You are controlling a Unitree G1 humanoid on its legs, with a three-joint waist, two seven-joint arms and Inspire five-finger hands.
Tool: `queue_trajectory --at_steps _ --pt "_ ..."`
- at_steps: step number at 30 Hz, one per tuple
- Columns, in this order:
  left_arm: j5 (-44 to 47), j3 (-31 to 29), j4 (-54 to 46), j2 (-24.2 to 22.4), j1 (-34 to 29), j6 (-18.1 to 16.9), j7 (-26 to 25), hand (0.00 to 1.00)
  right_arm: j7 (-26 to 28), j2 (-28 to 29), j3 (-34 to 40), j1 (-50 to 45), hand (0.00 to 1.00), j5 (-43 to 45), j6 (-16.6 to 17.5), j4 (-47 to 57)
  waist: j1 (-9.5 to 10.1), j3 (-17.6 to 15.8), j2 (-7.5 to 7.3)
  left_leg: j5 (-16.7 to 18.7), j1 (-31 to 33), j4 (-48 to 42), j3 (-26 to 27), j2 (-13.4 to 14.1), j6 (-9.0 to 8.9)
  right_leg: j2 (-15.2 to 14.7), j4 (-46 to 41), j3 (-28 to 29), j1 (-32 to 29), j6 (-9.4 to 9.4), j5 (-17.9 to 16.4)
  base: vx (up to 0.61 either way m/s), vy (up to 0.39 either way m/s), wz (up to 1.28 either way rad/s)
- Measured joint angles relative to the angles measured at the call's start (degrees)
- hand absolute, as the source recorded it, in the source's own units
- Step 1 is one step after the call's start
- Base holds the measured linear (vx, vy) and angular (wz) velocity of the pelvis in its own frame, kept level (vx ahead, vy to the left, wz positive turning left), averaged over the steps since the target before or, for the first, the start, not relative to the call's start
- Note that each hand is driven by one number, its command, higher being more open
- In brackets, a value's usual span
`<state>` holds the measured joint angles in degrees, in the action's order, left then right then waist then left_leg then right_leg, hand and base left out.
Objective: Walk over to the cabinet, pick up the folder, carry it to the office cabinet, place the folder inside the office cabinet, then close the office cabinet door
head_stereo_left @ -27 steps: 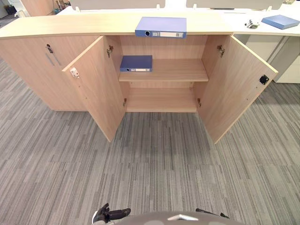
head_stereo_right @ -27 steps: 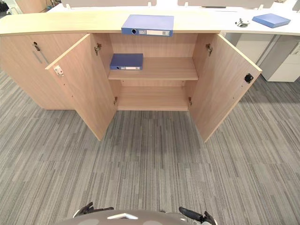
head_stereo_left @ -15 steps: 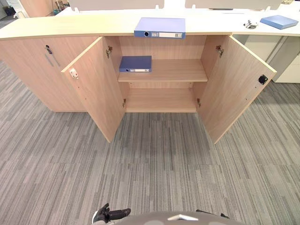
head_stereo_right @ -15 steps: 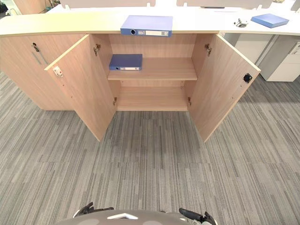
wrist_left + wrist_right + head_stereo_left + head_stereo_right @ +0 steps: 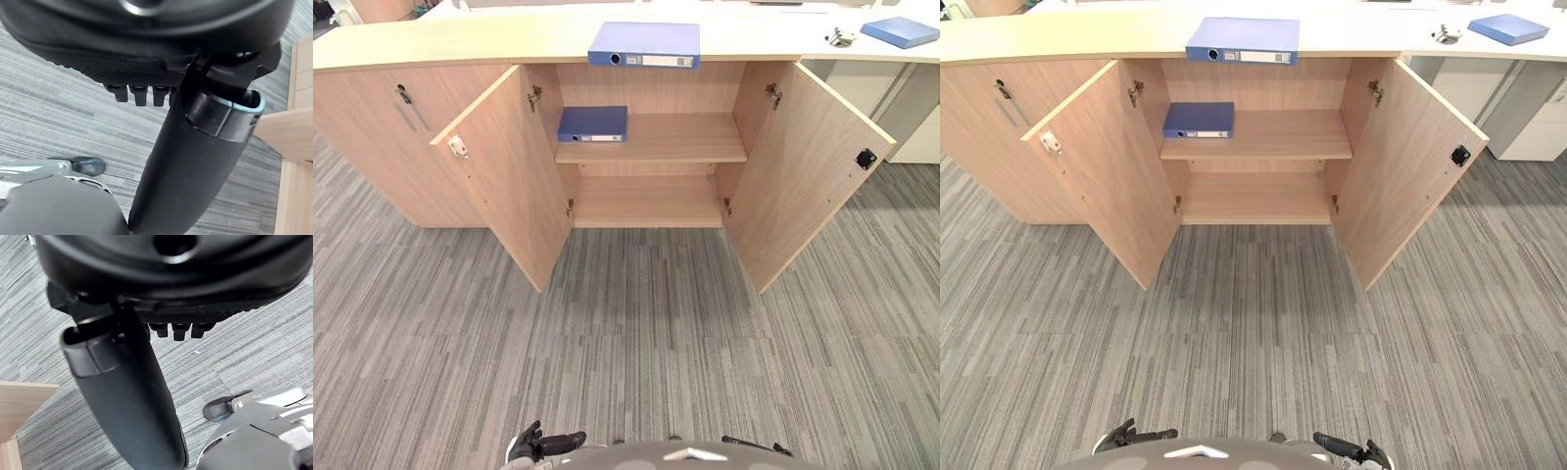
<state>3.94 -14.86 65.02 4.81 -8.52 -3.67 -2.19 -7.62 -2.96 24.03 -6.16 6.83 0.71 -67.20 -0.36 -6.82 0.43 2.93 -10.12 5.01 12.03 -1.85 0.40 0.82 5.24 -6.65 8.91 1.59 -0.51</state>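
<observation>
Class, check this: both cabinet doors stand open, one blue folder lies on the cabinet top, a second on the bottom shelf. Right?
No. The second folder lies on the upper shelf, not the bottom one; the left eye view shows it. The open doors and the folder on top are as stated.

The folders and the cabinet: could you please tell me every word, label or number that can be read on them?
Nothing here is legible.
White spine label on the top folder: print too small to read.
White label on the shelf folder: too small to read.
Desk folder: no label visible.
Left door and right door: no writing visible.
</observation>
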Motion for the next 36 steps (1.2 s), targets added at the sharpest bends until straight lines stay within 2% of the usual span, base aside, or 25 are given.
queue_trajectory --at_steps 5,7,9,10,11,12,14,15,17,20,21,22,23,24,25,27,28,29,30,32,34,36 --pt "0.04 0.05 -0.08 0.52 1.18 0.14 0.05 1.00 0.08 -0.16 -1.16 0.67 1.00 -0.08 -0.01 0.01 0.26 -0.40 -0.37 1.06 1.90 -1.00 2.97 0.65 0.15 0.64 -0.71 2.79 -2.52 -0.43 0.31 -0.01 -0.037 -0.32" --pt "0.28 0.08 -0.15 0.62 2.28 0.09 0.04 1.00 0.03 -0.13 -1.09 1.46 1.00 -0.06 -0.02 0.10 0.43 -1.15 -0.41 2.91 4.32 -4.31 3.42 1.28 0.45 0.68 -3.39 3.05 -4.90 -0.05 -0.45 -0.01 -0.037 -0.17" --pt "0.97 0.93 -0.36 1.14 3.42 0.10 0.12 1.00 0.04 -0.09 -1.07 2.19 1.00 -0.01 0.01 0.73 0.49 -2.41 -0.40 5.72 6.42 -8.56 3.75 1.59 1.13 -0.08 -12.27 2.98 -9.16 0.41 -5.24 -0.02 -0.014 -0.07" --pt "1.19 1.41 -0.64 1.15 3.40 0.10 0.12 1.00 0.05 -0.04 -1.07 2.13 1.00 0.00 0.01 1.11 0.50 -2.57 -0.40 6.48 6.63 -9.41 3.74 1.54 1.17 -0.47 -15.07 2.58 -10.23 0.85 -6.60 0.00 0.015 0.04" --pt "1.40 2.48 -0.77 1.12 3.43 0.02 0.07 1.00 0.05 -0.04 -1.00 2.01 1.00 0.04 0.08 1.72 0.52 -2.80 -0.23 7.83 6.91 -10.82 3.62 1.45 1.56 -1.30 -21.73 1.64 -12.74 2.10 -8.85 0.01 0.043 0.03" --pt "1.60 2.85 -0.80 1.08 3.56 0.04 0.07 1.00 0.06 -0.09 -0.98 2.00 1.00 0.04 0.10 2.26 0.54 -2.97 -0.07 8.36 6.78 -11.52 3.63 1.47 1.98 -1.89 -27.33 0.84 -15.17 2.55 -9.66 0.02 0.061 0.02" --pt "1.96 3.02 -0.74 1.24 3.81 0.14 0.08 1.00 0.06 0.15 -0.99 1.90 1.00 0.05 0.30 3.48 0.67 -3.56 -0.06 9.12 6.08 -12.68 3.72 1.37 2.89 -3.91 -40.85 -1.13 -21.12 2.07 -9.94 0.09 0.092 0.04" --pt "2.26 2.96 -0.73 1.46 3.80 0.27 0.05 1.00 0.01 0.33 -0.95 1.72 1.00 0.12 0.66 3.64 0.68 -3.90 -0.32 9.72 5.14 -13.19 3.40 1.09 3.29 -6.07 -48.13 -2.62 -24.12 0.71 -11.03 0.20 0.092 0.11" --pt "2.30 2.41 -0.65 1.51 3.96 0.49 0.02 1.00 -0.20 0.52 -0.96 1.54 1.00 0.25 1.09 3.84 0.50 -3.94 -0.54 10.66 3.13 -12.26 2.64 1.53 2.86 -7.84 -51.99 -3.95 -26.93 0.51 -13.62 0.21 0.022 0.11" --pt "2.30 2.37 -0.44 1.34 4.05 0.53 0.01 1.00 -0.10 0.22 -1.02 1.87 1.00 0.23 1.41 3.81 0.32 -4.19 -0.21 11.36 0.31 -9.30 2.38 3.04 1.71 -7.27 -45.86 -5.99 -29.56 0.61 -14.38 0.26 -0.075 0.02" --pt "2.29 2.44 0.07 1.16 4.76 0.55 0.03 1.00 -0.06 -0.51 -1.30 2.13 1.00 0.21 1.33 3.74 -0.04 -4.60 0.50 11.79 -0.53 -8.35 2.14 4.45 0.78 -5.56 -39.85 -6.31 -30.92 0.69 -13.51 0.34 -0.149 0.24" --pt "2.28 2.51 0.41 1.13 5.41 0.54 0.11 1.00 -0.21 -0.56 -2.81 1.96 1.00 0.07 1.30 3.46 -0.66 -4.76 0.75 12.05 -1.29 -7.32 1.37 5.35 -0.21 -3.98 -32.93 -6.01 -31.54 0.53 -10.85 0.45 -0.222 0.35" --pt "2.28 2.50 0.42 1.13 5.27 0.54 0.17 1.00 -0.17 -0.48 -2.74 1.72 1.00 0.16 1.21 3.26 -0.87 -4.69 0.57 12.20 -1.78 -6.54 0.96 5.39 -1.05 -3.60 -30.27 -5.60 -31.81 0.37 -9.06 0.53 -0.275 0.56" --pt "2.25 2.37 0.44 1.16 5.40 0.49 0.28 1.00 -0.15 -0.49 -2.69 1.12 1.00 0.16 1.11 2.43 -1.34 -4.59 0.09 12.97 -3.84 -5.64 -0.37 5.64 -2.57 -3.72 -29.09 -5.14 -31.27 -2.21 -2.63 0.62 -0.287 0.45" --pt "2.24 2.11 0.39 -0.04 5.85 0.31 0.20 1.00 -0.04 -1.33 -2.69 1.78 1.00 0.04 0.79 1.80 -1.42 -4.91 1.94 12.11 -5.10 -5.53 -0.32 7.59 -4.80 -2.58 -31.03 -6.27 -30.79 -3.57 -4.77 0.56 -0.249 0.38" --pt "2.23 1.52 -0.53 -1.38 6.33 -0.06 0.62 1.00 -0.02 -1.19 -2.62 2.29 1.00 0.05 1.05 2.28 -1.38 -5.01 2.19 9.96 -3.19 -10.11 -0.35 8.31 -7.01 -2.46 -31.05 -7.13 -29.54 -4.85 -7.17 0.50 -0.233 0.19" --pt "2.21 0.75 -0.65 -2.01 6.62 -0.04 0.73 1.00 0.02 -1.15 -2.65 2.28 1.00 0.04 1.15 2.65 -1.30 -5.07 2.24 9.59 -1.70 -14.02 -0.39 8.88 -7.00 -2.35 -30.23 -7.48 -28.36 -5.24 -7.43 0.63 -0.297 0.35" --pt "2.04 -1.55 -1.44 -3.41 7.09 0.14 1.37 1.00 -0.20 -0.96 -2.74 2.07 1.00 0.10 1.05 3.50 -1.38 -5.19 2.07 8.97 4.00 -29.16 -0.57 11.42 -6.17 -1.93 -26.75 -7.63 -23.77 -5.46 -7.57 0.52 -0.230 0.41" --pt "2.13 -2.38 -2.49 -3.61 7.11 -0.07 1.48 1.00 -0.26 -0.91 -2.90 1.73 1.00 0.09 1.09 3.97 -1.33 -5.36 1.96 9.27 7.48 -39.20 -0.22 13.44 -6.16 -1.32 -24.68 -7.67 -20.56 -5.48 -7.58 0.50 -0.219 0.38" --pt "2.19 -3.12 -4.48 -3.66 7.20 -0.48 1.27 1.00 -0.45 -0.99 -4.31 1.52 1.00 0.17 1.26 4.86 -0.50 -5.82 1.24 10.88 13.42 -52.73 1.69 16.53 -5.89 -0.45 -22.13 -7.49 -15.43 -6.19 -8.26 0.36 -0.148 0.04" --pt "2.21 -4.00 -6.09 -3.67 7.63 -1.42 0.66 1.00 -0.59 -0.76 -5.54 2.23 1.00 0.51 1.41 6.44 0.45 -6.12 0.64 12.48 19.41 -57.54 3.85 18.10 -5.35 0.05 -19.87 -6.36 -12.17 -6.22 -9.51 0.32 -0.097 -0.25" --pt "2.27 -3.95 -6.36 -4.01 8.10 -1.85 0.17 1.00 -0.67 0.41 -5.49 4.46 1.00 2.14 1.70 7.42 1.36 -6.20 0.54 14.14 25.21 -53.49 6.98 18.64 -4.52 0.38 -17.74 -4.47 -9.26 -5.89 -10.08 0.26 0.003 -0.48"
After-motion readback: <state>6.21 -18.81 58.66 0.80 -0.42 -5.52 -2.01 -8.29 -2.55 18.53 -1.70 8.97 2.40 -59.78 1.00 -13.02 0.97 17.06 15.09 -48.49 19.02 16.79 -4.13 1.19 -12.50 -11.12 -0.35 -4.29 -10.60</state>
